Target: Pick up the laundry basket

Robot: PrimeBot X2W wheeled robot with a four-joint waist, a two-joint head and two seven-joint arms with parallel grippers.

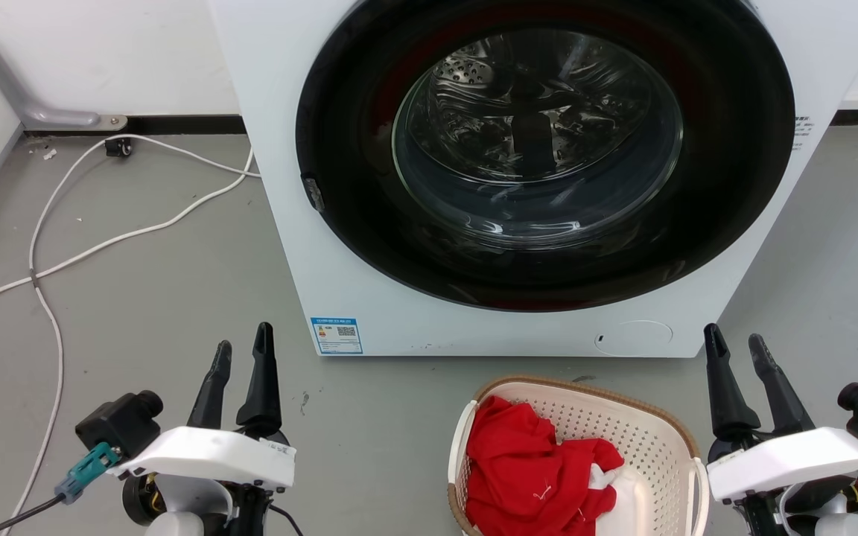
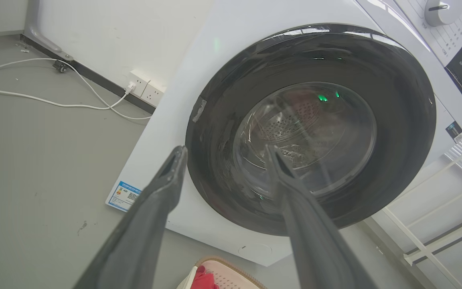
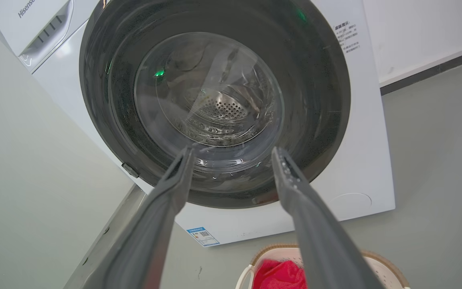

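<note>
The laundry basket (image 1: 645, 447) stands on the grey floor (image 1: 161, 298) just in front of the washing machine (image 1: 339, 283), with a red cloth (image 1: 518, 461) inside. The left gripper (image 1: 244, 336) is well apart on its left side, and the right gripper (image 1: 733, 334) is near its right side. Both have their fingers spread, holding nothing and touching nothing.

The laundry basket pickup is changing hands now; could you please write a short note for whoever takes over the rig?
Laundry basket: on the floor before the washing machine, red clothing inside.
Left pincer: open, empty, well left of the basket.
Right pincer: open, empty, beside the basket's right side.
Done: nothing gripped yet. Left: grip the basket and lift.
</note>
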